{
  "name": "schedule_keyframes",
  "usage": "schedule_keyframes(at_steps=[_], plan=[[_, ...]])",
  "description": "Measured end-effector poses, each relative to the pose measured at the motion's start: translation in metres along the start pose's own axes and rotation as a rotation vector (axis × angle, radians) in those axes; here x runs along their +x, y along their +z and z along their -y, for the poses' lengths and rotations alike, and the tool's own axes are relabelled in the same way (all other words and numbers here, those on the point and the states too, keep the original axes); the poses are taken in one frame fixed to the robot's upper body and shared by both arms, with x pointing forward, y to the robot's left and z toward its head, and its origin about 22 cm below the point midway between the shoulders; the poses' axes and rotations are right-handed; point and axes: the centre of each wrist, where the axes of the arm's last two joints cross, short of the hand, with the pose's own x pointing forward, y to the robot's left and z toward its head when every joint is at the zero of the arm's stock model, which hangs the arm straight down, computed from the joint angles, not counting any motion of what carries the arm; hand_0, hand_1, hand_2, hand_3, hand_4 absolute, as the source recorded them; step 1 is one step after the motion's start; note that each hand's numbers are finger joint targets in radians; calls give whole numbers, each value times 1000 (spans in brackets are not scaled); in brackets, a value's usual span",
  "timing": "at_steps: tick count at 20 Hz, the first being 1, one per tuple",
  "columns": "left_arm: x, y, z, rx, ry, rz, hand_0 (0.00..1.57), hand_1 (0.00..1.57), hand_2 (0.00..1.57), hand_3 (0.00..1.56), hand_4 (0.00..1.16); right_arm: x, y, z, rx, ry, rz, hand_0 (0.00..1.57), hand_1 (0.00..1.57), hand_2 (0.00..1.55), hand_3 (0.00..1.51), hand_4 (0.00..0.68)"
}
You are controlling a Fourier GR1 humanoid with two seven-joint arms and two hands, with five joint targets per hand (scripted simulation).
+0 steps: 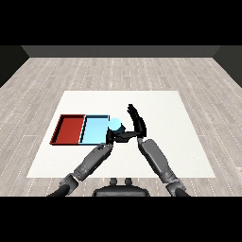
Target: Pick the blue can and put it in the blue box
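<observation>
Left hand (113, 136) curls round light-blue, rounded blue can (116, 126).

Can (116, 125) at right edge of right-hand tray (94, 130), left-hand tray (69, 128) alongside.

Left forearm: grey, entering from the lower left corner, angled up and rightward toward the middle. Left hand (115, 136): black, at the forearm's far end, fingers curled round the can (116, 126), which shows just above the hand; thumb and fingers reach rightward, close to the right wrist.

Right forearm: grey, entering from the lower right, angled up and leftward. Right hand (136, 119): black, raised above its wrist, fingers straight and extended up and away, holding nothing; it stands just right of the left hand.
</observation>
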Motion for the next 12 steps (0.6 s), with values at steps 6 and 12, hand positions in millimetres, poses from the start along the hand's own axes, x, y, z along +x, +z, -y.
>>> schedule_keyframes(at_steps=[6, 12], plan=[[-8, -3, -19, 64, -8, 8, 1571, 1571, 1568, 1466, 1148, 23, 4, 30, -53, -87, 80, 0, 0, 0, 0, 0], [-1, -22, -58, 139, -63, 24, 1571, 1571, 1562, 1473, 1146, 44, 28, 77, -150, -142, 160, 0, 0, 0, 0, 0]])
